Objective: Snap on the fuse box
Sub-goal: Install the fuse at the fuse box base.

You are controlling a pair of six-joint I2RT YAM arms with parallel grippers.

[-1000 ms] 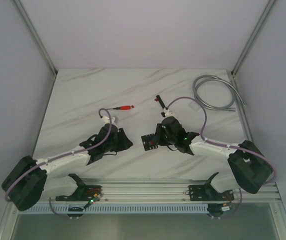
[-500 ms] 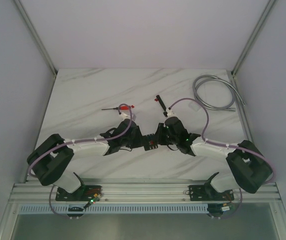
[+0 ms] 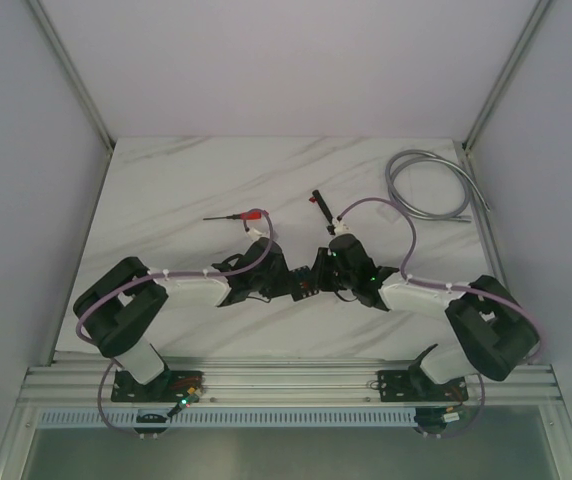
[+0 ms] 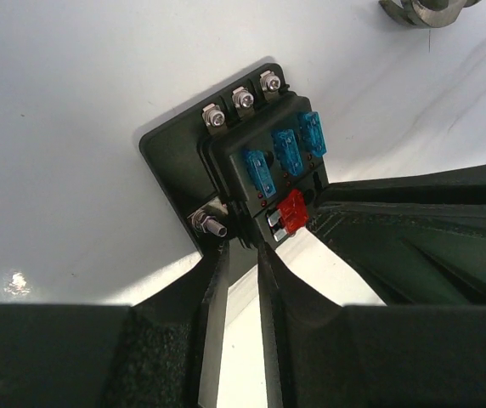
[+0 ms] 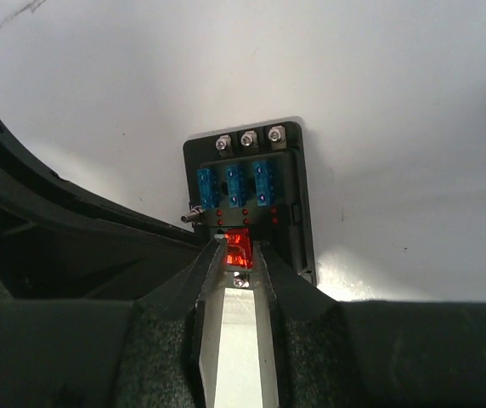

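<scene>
The fuse box [image 3: 303, 286] is a small black block lying flat on the white marble table, between the two grippers. In the left wrist view the fuse box [image 4: 251, 170] shows three blue fuses, one red fuse [image 4: 291, 209] and a row of screws. My left gripper [image 4: 239, 248] is nearly closed, and its tips are at the box's near edge. My right gripper [image 5: 239, 248] comes from the opposite side. Its fingertips are closed on the red fuse [image 5: 239, 246], which sits in the fuse box [image 5: 247, 191]. No clear top shows.
A coiled grey cable [image 3: 431, 185] lies at the back right. A thin red-handled tool [image 3: 249, 215] and a short black-and-red tool [image 3: 317, 200] lie behind the grippers. The aluminium rail [image 3: 286, 380] runs along the near edge.
My left arm has swung in from the left to the fuse box and come up to its edge. My right gripper has stayed at the box.
</scene>
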